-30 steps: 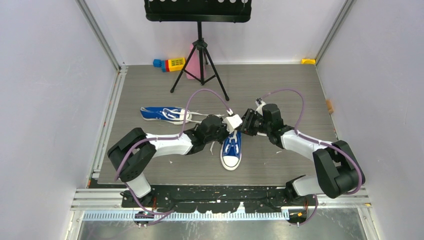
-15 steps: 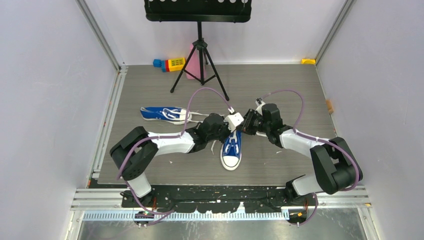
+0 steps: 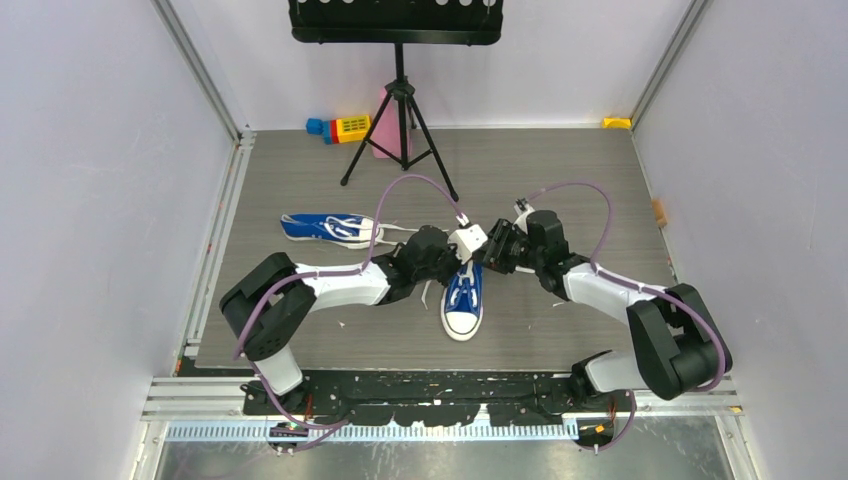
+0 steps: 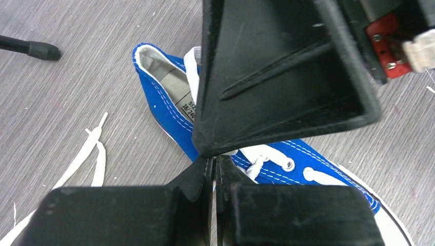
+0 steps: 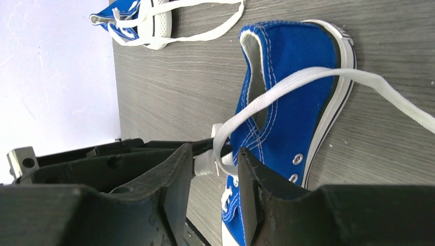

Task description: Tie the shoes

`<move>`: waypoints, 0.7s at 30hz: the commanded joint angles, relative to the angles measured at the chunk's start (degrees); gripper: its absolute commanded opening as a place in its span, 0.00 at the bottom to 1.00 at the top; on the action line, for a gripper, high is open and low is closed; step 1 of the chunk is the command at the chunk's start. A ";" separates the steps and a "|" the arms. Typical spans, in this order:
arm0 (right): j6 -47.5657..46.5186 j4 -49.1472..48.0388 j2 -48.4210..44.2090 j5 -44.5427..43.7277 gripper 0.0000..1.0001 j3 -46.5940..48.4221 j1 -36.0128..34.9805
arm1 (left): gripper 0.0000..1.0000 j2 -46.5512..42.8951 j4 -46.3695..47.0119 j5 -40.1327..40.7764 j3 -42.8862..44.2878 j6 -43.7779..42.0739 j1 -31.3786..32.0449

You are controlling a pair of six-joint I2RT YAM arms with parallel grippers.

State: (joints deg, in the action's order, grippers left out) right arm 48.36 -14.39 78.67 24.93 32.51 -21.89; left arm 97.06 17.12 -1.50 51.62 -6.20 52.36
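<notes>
One blue sneaker (image 3: 463, 300) lies mid-table, white toe cap toward the arms. It also shows in the left wrist view (image 4: 172, 110) and the right wrist view (image 5: 292, 102). The other sneaker (image 3: 325, 227) lies on its side to the left, its laces spread out. Both grippers meet just above the near shoe's heel opening. My left gripper (image 3: 468, 262) (image 4: 213, 163) is shut, pinching a white lace end. My right gripper (image 3: 492, 255) (image 5: 213, 154) is open, with the raised loop of lace (image 5: 308, 77) running between its fingers. The lace's other end (image 4: 84, 156) lies on the table.
A black tripod stand (image 3: 400, 110) stands at the back middle; its feet (image 4: 38, 49) stand back from the shoes. Coloured blocks (image 3: 340, 127) and a pink object (image 3: 383, 135) lie beside it. A yellow piece (image 3: 617, 123) sits in the back right corner.
The left wrist has barely moved. The right arm has barely moved. The shoes have not moved.
</notes>
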 commanded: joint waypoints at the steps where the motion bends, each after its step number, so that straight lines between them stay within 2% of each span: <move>1: -0.48 -0.15 -3.48 0.39 0.45 -1.43 -0.34 | 0.01 0.36 2.03 0.76 2.35 0.21 -0.33; 5: -0.60 0.28 -4.25 0.32 0.43 -1.75 -0.35 | 0.01 0.09 2.29 0.68 2.43 0.39 -0.33; 10: -0.54 -0.85 -3.74 1.69 0.34 -1.88 -0.35 | 0.01 0.23 2.14 0.64 2.69 0.24 -0.33; 16: -0.51 -1.41 -2.71 2.39 0.30 -1.46 -0.30 | 0.01 0.18 2.68 0.20 2.45 0.38 -0.33; 21: -0.28 -1.78 -2.21 2.62 0.20 -1.23 -0.35 | 0.04 0.11 2.65 0.28 2.53 0.37 -0.33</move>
State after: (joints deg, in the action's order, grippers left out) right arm 48.36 -13.74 76.27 25.74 30.85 -22.00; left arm 97.19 16.95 -1.17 51.86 -6.20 52.36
